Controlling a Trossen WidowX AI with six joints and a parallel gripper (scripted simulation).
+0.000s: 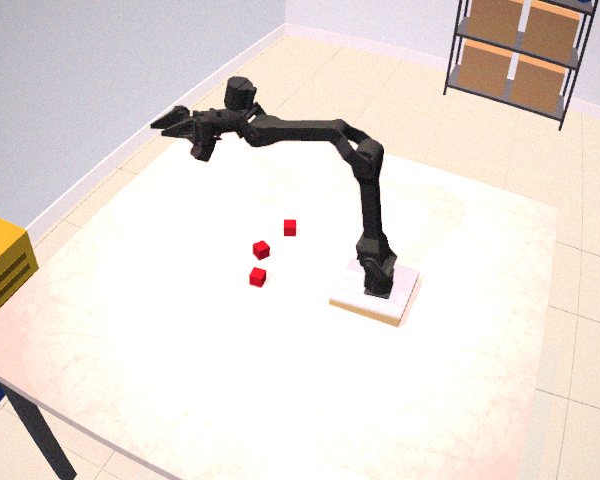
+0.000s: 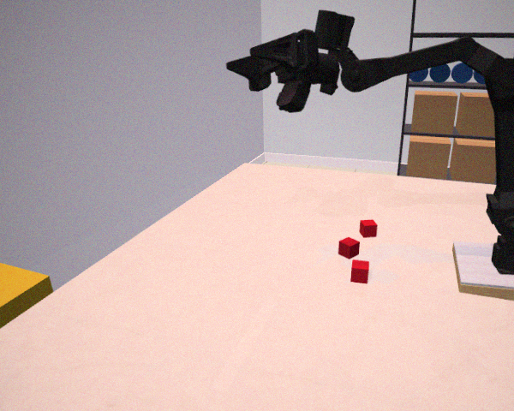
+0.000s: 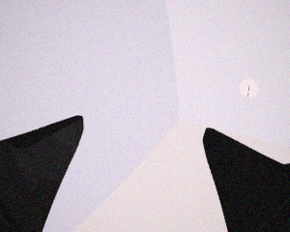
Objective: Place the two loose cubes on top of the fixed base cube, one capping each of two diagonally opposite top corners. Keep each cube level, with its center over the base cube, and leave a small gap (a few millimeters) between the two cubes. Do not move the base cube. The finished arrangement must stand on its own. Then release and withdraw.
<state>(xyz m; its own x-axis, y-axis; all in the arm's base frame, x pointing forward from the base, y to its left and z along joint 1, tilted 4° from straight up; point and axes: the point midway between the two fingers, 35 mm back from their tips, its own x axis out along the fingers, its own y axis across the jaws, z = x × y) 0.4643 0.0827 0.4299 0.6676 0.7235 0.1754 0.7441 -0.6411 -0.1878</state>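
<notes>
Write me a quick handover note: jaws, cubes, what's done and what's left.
Gripper: jaws wide open, holding nothing, raised high and pointing toward the wall, away from the cubes.
Cubes: three red cubes on the table, all apart: far cube, middle cube, near cube. The views do not show which is the fixed base.
Done: nothing stacked.
Left: both placements on diagonal corners, release, withdraw.

Bright overhead glare, faint shadows, grainy, soft

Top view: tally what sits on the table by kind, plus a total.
Red cubes: 3
Robot arm with open pincer: 1
Arm's base plate: 1
Total: 5
</notes>
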